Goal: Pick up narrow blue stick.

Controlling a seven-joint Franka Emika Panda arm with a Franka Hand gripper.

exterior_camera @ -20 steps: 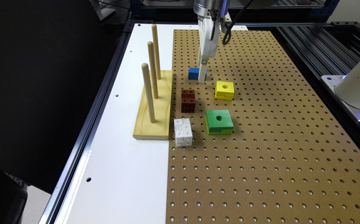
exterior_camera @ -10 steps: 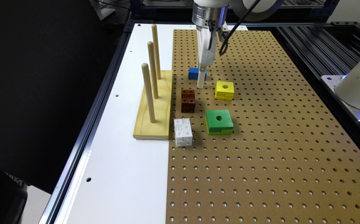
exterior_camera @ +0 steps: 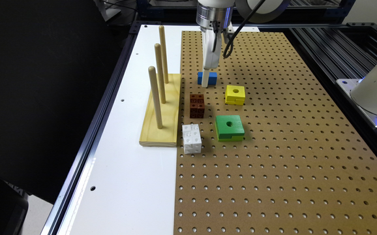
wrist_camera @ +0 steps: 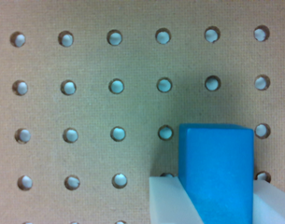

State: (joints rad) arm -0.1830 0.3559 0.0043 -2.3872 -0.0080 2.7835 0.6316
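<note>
One narrow blue stick (exterior_camera: 207, 78) on the pegboard table (exterior_camera: 273, 163), at the far end of the block group, just beyond one yellow holed block (exterior_camera: 235, 94). Tool (exterior_camera: 205, 81) down over it; in the wrist view, two white fingers (wrist_camera: 172, 200) touching opposite sides of the stick (wrist_camera: 216, 172), closed on it. Also counted: one green holed block (exterior_camera: 229, 127), one brown cube block (exterior_camera: 197, 105), one white cube block (exterior_camera: 191, 138), one wooden base (exterior_camera: 162, 114) with three pegs (exterior_camera: 155, 97).

A plain blue rectangular stick (exterior_camera: 207, 78) (wrist_camera: 216, 170), a yellow holed block (exterior_camera: 235, 94), a green holed block (exterior_camera: 229, 127), and brown (exterior_camera: 197, 105) and white (exterior_camera: 191, 138) studded bricks sit on a tan, hole-dotted pegboard (exterior_camera: 273, 156), with a pale wooden peg stand on the white surface beside it.
</note>
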